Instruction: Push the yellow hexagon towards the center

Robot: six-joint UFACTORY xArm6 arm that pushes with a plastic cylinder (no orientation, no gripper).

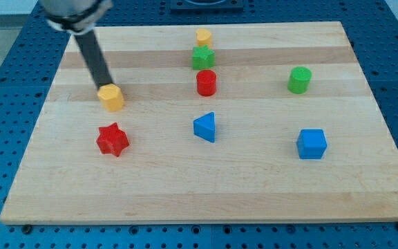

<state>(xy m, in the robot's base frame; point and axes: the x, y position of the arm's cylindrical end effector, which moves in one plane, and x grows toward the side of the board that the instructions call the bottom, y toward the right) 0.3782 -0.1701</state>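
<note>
The yellow hexagon (112,97) lies on the wooden board (254,187) at the view's left, above the red star (112,140). My tip (103,85) touches the hexagon's upper left side. The dark rod slants up from the tip to the view's top left.
A small yellow block (203,37), a green star (202,57) and a red cylinder (206,83) stand in a column at top centre. A blue triangle (205,127) lies near the middle. A green cylinder (299,79) and a blue cube (311,144) are at the right.
</note>
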